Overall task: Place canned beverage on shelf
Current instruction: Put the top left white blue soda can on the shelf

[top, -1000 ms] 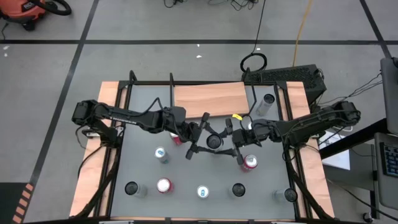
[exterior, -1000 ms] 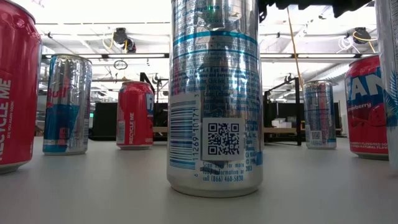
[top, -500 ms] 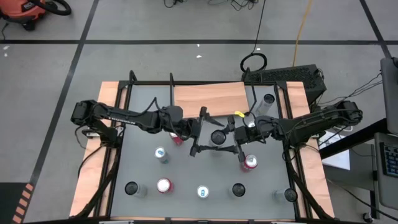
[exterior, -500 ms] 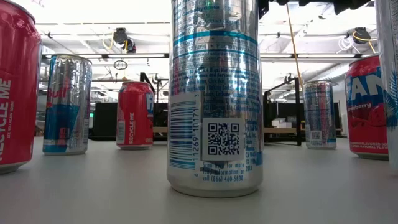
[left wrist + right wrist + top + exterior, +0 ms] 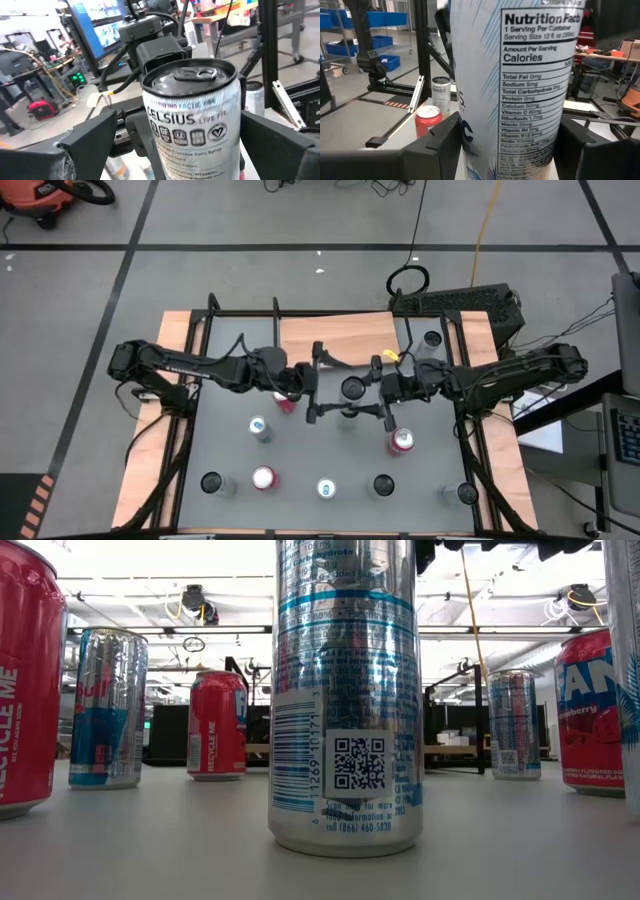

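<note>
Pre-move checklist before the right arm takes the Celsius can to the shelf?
1. Right gripper closed on the Celsius can: ok, fingers flank it in the right wrist view.
2. Left gripper released: ok, jaws stand wide, clear of the can's sides in the left wrist view.
3. Left gripper clear of the path: not ok, its fingers bracket the can.
4. Can upright: ok.
5. Landing spot on the shelf: ok, bare board.
6. Can lifted off the table: ok.
</note>
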Robot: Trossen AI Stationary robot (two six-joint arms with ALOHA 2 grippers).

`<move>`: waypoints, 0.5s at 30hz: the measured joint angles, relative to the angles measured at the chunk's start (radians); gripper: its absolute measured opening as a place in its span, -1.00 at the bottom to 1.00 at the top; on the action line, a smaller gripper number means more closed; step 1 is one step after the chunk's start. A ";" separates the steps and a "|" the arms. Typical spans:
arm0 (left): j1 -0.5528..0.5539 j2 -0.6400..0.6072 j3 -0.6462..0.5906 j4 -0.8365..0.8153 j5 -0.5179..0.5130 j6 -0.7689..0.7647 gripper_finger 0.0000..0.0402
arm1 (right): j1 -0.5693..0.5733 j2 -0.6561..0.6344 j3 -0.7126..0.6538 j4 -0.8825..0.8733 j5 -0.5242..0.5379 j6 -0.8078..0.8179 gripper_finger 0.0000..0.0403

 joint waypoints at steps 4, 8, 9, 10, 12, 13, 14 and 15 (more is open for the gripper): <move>-0.007 -0.024 0.000 -0.034 -0.052 -0.002 0.95 | -0.018 0.000 0.000 -0.008 -0.001 -0.004 0.01; -0.021 -0.048 0.000 -0.093 -0.152 -0.043 0.95 | -0.038 -0.009 0.000 -0.032 0.003 -0.007 0.01; -0.025 -0.054 0.000 -0.112 -0.168 -0.052 0.95 | -0.044 -0.010 0.000 -0.036 0.003 -0.007 0.01; -0.027 -0.056 0.000 -0.118 -0.182 -0.053 0.95 | -0.050 -0.013 0.000 -0.043 0.001 -0.008 0.01; -0.033 -0.056 0.000 -0.120 -0.200 -0.055 0.95 | -0.061 -0.025 0.000 -0.066 -0.002 -0.017 0.01; -0.038 -0.055 0.000 -0.122 -0.211 -0.055 0.95 | -0.066 -0.029 0.000 -0.073 -0.005 -0.024 0.01; -0.043 -0.055 0.000 -0.127 -0.224 -0.055 0.95 | -0.072 -0.031 0.000 -0.079 -0.008 -0.029 0.01; -0.048 -0.055 0.000 -0.131 -0.237 -0.055 0.95 | -0.079 -0.033 0.000 -0.088 -0.010 -0.030 0.01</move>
